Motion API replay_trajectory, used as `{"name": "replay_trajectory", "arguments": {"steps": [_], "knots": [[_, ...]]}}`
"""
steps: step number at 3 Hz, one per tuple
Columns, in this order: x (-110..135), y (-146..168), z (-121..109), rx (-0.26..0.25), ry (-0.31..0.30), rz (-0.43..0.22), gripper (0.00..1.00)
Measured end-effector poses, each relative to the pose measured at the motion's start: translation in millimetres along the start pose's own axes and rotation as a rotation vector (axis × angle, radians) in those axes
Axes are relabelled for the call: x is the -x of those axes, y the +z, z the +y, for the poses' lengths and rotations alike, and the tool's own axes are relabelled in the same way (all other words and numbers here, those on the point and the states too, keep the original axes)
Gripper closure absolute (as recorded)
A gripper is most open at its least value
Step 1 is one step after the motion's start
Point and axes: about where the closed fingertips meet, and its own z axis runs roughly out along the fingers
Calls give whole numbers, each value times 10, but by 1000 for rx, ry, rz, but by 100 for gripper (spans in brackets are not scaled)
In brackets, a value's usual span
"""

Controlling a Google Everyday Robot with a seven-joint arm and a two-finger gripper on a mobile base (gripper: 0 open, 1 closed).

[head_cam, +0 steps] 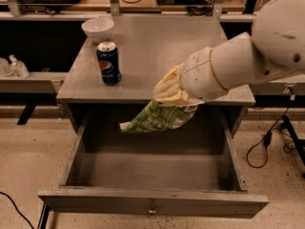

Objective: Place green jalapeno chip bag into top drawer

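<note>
The green jalapeno chip bag [159,117] hangs from my gripper [170,90], tilted with its low end to the left, in the air above the open top drawer [152,175]. The gripper is shut on the bag's upper right end, just past the table's front edge. The drawer is pulled fully out below the grey table [157,51]; its inside is bare and its small metal knob [152,208] shows on the front. My white arm [248,56] reaches in from the upper right.
A blue soda can [108,62] stands on the table's left side, a white bowl [97,28] behind it at the back left corner. Black cables [267,147] lie on the floor to the right. A low shelf [24,75] with clear objects stands at left.
</note>
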Motion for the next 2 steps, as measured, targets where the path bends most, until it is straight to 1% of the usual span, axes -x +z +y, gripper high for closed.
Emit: {"name": "replay_trajectory", "arguments": {"steps": [1,2], "knots": [[-184,260,34,27,47,18,82],[-158,260,38,28,43,17,59]]}}
